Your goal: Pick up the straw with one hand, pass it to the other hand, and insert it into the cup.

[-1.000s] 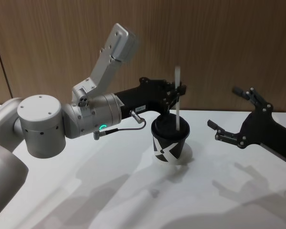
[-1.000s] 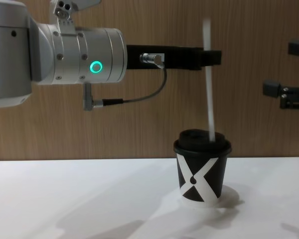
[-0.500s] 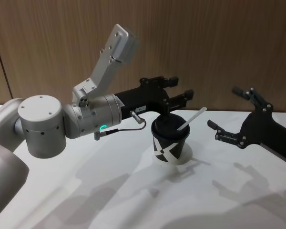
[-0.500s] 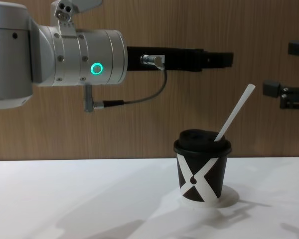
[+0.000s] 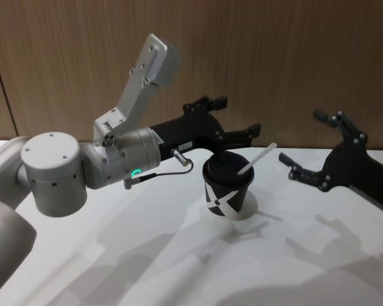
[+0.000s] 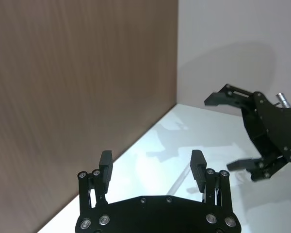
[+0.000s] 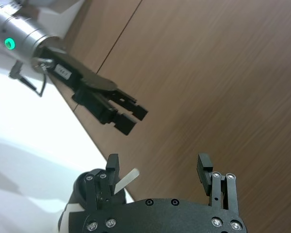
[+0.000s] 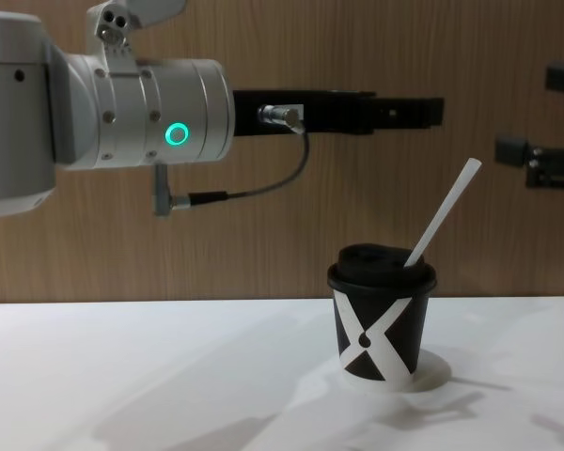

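Item, insertion done: straw (image 5: pixel 256 159) leaning in cup (image 5: pixel 228 189), below released left claw (image 5: pixel 236 118); released right claw (image 5: pixel 306 146) beside; next, arms withdraw.

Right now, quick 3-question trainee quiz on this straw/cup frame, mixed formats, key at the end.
1. True or false: the left gripper is open, apart from the straw.
2. The straw in the cup: A) lies on the table, B) stands in the lid, leaning toward the robot's right, C) is held by the right gripper.
3. Fill in: the right gripper's state is ____.

Key: 1 true; 2 B; 3 open.
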You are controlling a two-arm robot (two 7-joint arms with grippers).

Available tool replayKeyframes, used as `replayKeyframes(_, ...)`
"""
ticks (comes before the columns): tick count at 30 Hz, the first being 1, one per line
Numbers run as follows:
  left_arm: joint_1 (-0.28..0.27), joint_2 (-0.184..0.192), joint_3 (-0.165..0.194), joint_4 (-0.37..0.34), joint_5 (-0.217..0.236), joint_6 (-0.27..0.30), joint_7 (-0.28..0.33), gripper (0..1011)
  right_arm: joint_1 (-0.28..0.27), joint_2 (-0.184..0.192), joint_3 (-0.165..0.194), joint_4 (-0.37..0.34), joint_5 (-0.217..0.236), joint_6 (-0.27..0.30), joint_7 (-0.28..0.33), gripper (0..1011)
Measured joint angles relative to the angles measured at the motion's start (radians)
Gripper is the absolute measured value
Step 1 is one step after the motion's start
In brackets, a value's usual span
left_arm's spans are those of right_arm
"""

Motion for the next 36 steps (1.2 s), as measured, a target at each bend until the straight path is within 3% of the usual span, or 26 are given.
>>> replayKeyframes(12,0.082,0.005,-0.049,-0.043,0.044,-0.106,0.099,1003,0.037,-0.060,0.032,-0.014,0.029,0.064,-0.073,1001)
replayKeyframes(21,0.141,-0.011,-0.084,-0.053,0.094,-0.225,0.177,1003,0.057,-0.116,0.061,-0.036,0.059,0.141,-0.138,1001)
replayKeyframes(26,0.154,-0.025,-0.091,-0.046,0.114,-0.267,0.199,1003,0.065,-0.157,0.081,-0.064,0.097,0.218,-0.184,1001)
replayKeyframes(36,0.158,-0.056,-0.093,-0.020,0.154,-0.332,0.224,1003,0.059,-0.189,0.102,-0.110,0.163,0.329,-0.215,1001)
